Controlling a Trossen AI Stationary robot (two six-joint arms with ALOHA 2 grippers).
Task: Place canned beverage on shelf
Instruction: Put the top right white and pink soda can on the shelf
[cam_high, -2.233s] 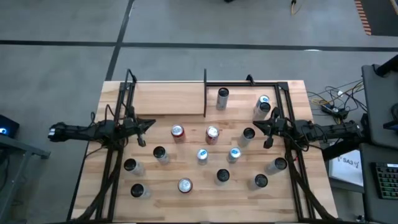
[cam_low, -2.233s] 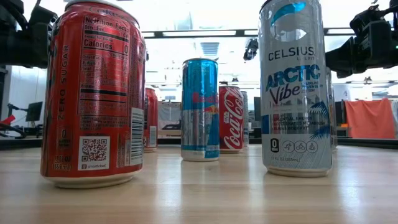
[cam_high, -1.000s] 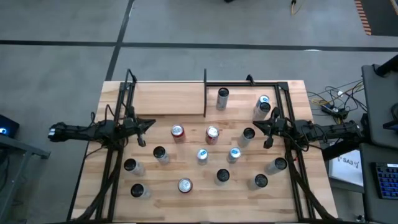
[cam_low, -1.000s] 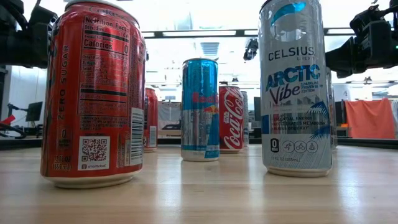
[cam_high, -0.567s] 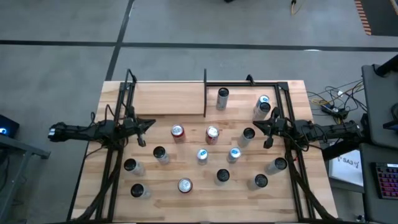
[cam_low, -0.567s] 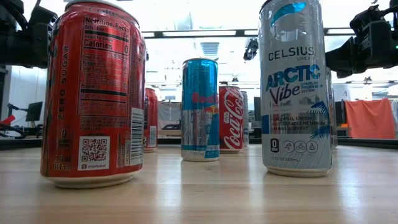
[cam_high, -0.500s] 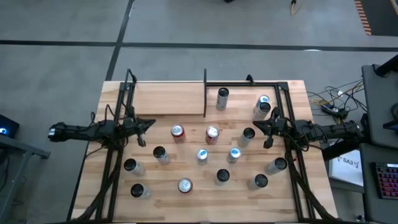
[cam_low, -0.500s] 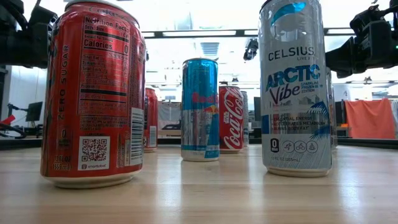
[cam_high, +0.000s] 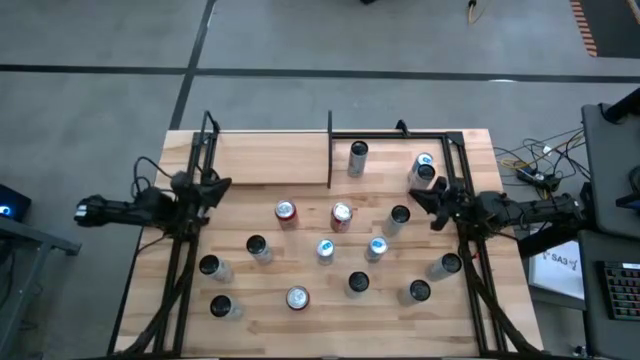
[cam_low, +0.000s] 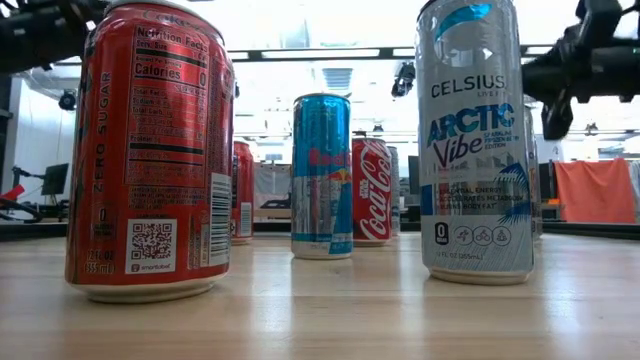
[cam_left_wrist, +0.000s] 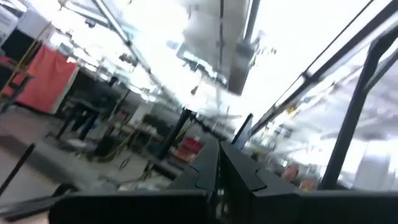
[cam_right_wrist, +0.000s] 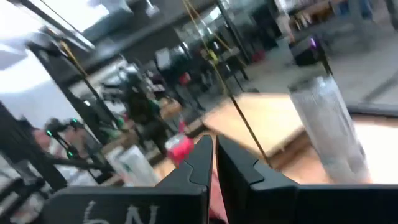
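While both arms hang over the counter's (cam_high: 300, 325) side edges, the left gripper (cam_high: 222, 184) and right gripper (cam_high: 417, 195) are each closed and hold nothing. Upright cans (cam_high: 325, 250) stand scattered in front of the shelf (cam_high: 270, 158), a pale panel at the counter's back left with nothing on it.

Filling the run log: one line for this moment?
left gripper: shut, empty | right gripper: shut, empty | shelf: bare | cans: on table
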